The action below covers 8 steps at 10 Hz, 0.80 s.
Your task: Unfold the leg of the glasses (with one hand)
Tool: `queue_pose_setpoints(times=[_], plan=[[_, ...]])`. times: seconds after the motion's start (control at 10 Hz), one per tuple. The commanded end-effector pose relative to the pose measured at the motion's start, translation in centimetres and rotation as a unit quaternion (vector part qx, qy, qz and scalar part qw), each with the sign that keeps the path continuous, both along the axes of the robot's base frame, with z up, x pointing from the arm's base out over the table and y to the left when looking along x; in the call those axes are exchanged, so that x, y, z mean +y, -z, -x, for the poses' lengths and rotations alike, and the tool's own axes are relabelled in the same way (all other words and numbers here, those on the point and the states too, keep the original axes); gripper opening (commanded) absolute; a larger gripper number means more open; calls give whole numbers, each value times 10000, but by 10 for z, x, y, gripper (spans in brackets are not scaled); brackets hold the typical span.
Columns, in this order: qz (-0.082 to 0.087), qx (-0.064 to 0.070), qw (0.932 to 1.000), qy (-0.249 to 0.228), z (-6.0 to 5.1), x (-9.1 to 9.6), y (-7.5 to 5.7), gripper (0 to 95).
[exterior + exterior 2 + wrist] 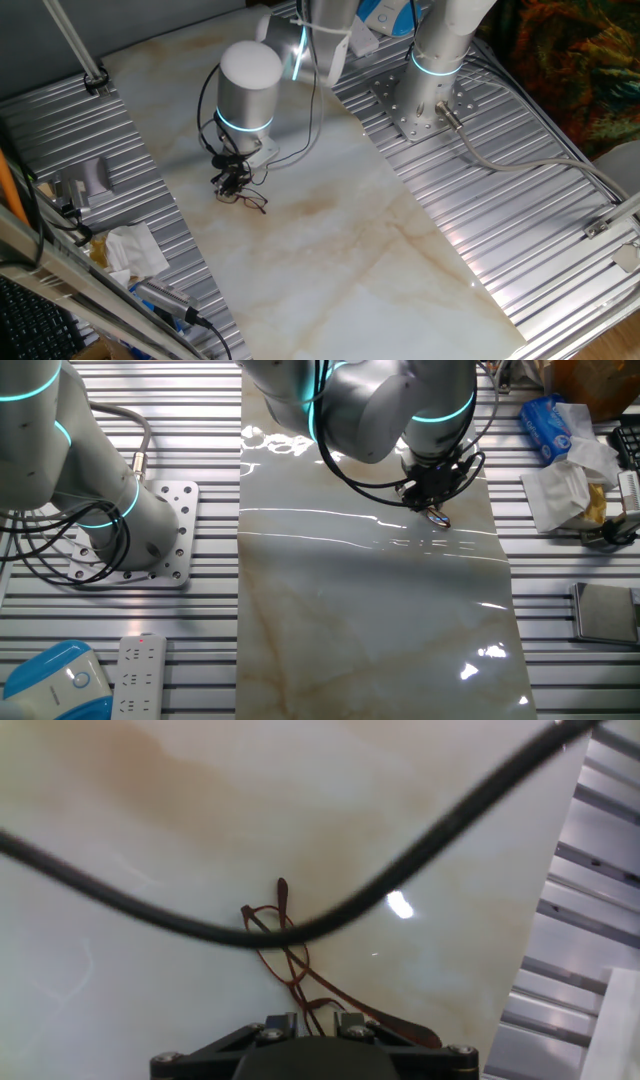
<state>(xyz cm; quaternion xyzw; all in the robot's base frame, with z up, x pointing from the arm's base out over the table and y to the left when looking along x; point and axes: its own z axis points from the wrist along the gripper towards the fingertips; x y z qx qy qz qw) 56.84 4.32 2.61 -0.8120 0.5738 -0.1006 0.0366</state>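
A: Progress first. Glasses (247,197) lie on the marble sheet (330,250), at about 8 o'clock from the middle of the table in one fixed view. Thin reddish wire, tiny next to the gripper (232,180).

B: Legs unfolded?

A: Can't call it done. In the hand view the glasses (285,945) look like crossed wire loops, with 1 strand running off toward 5 o'clock, partly behind the cable (300,925). My read: 1 leg may be partly swung out, but not clearly opened. I'd guess the step is midway or just starting.

B: Left to do?

A: Swing the leg out to full open, then let go. Whether anything is actually pinched now, no idea.

B: Jaws?

A: Slightly open. The hand view shows both fingertips at 6 o'clock, with a gap between them. In the other fixed view the gripper (432,497) is a dark clump of cables, with the glasses (437,516) right under it, touching or nearly so.

B: Arm pose?

A: Wrist points straight down, hand low over the sheet, right above the glasses. The upper links run toward 1 o'clock out of the frame in one fixed view.
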Motion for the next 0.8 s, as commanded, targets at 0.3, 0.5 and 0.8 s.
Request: queue_pose_setpoints(times=[0.3,0.5,0.8], plan=[[-11,-20,10000,-20,-2,0,3,190],[-8,-31,10000,9,-2,0,4,190],[-38,-37,10000,54,-1,0,4,0]])
